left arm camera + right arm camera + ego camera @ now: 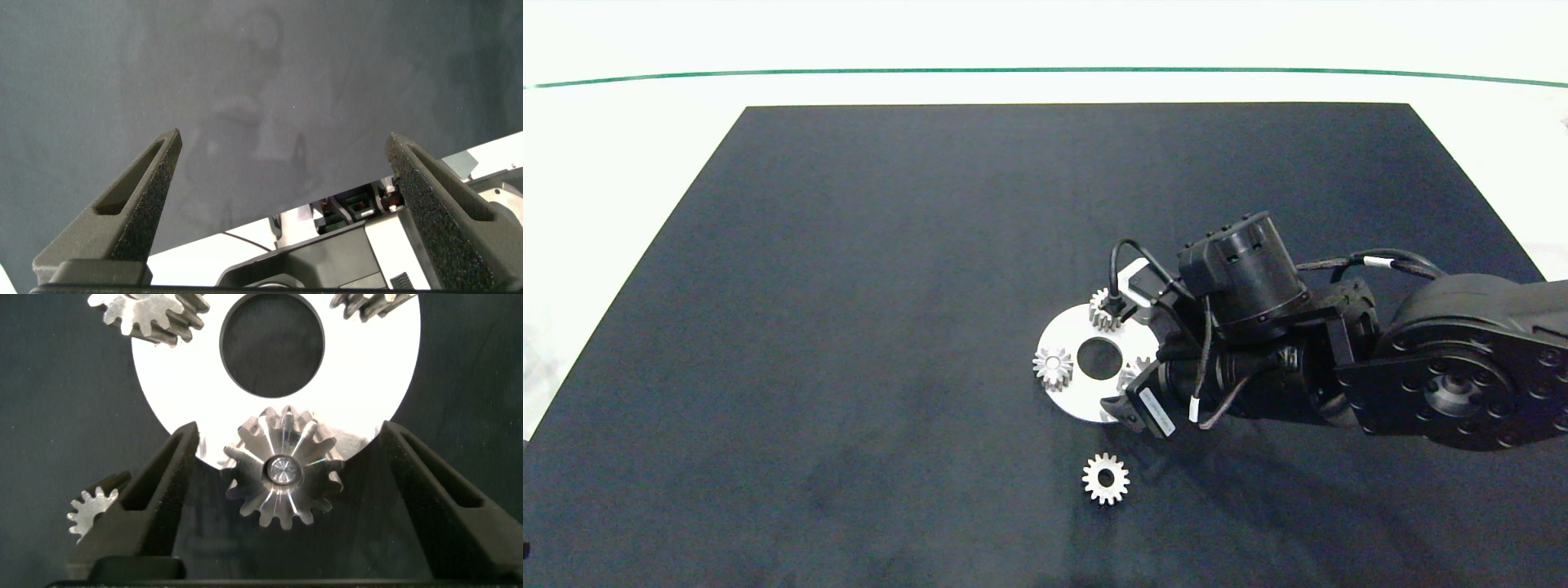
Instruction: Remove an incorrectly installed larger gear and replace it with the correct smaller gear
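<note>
My right gripper hovers over the white disc, fingers spread wide on either side of the larger gear, not touching it. That gear sits on its pin at the disc's edge. The smaller gear lies loose on the dark tabletop near the disc. My left gripper is wide open over bare mat.

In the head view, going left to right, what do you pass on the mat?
Gear on the white disc's left edge → loose gear on the mat → right arm's wrist housing → the arm's big round joint.
</note>
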